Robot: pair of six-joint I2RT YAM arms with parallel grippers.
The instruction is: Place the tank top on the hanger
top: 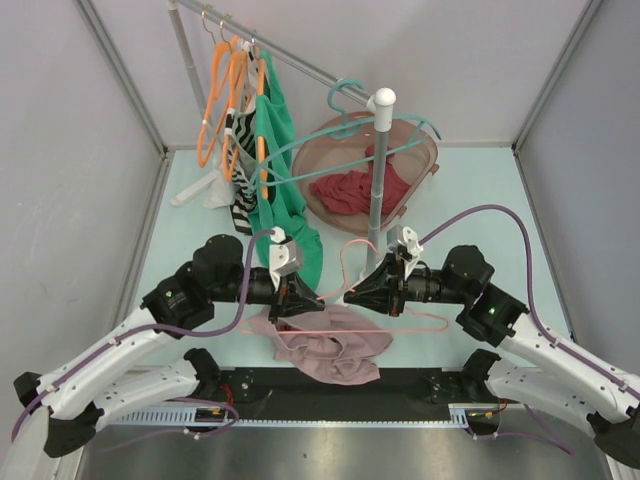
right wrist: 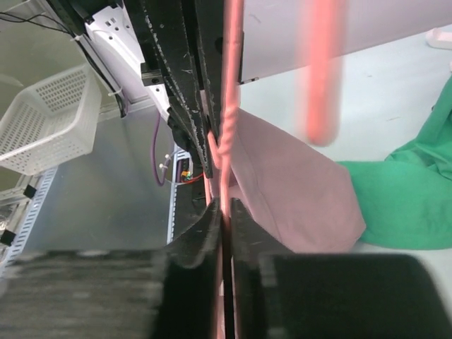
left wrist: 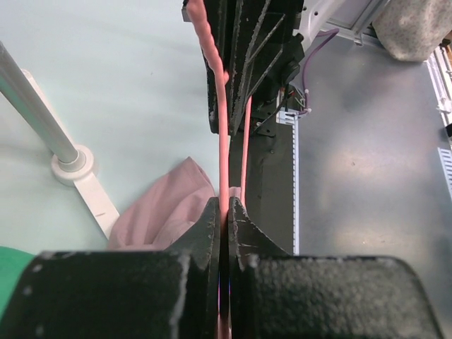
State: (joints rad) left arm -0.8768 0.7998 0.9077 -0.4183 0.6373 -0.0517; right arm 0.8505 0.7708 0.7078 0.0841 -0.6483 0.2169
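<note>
Looking down from above, you have both arms meeting over the near middle of the pale teal table (top: 480, 200). Your left gripper (top: 303, 296) is pinched tight on the thin light-pink clothes hanger (left wrist: 222, 127); the left wrist view shows its fingers (left wrist: 205, 233) pressed together on the rod. Your right gripper (top: 352, 292) faces it, jaws slightly open around the same hanger. The dusty mauve-pink soft fabric tank top (top: 335, 350) lies crumpled on the table just below both grippers, beneath the hanger. A green fabric garment (top: 285, 200) hangs just beyond your left gripper.
</note>
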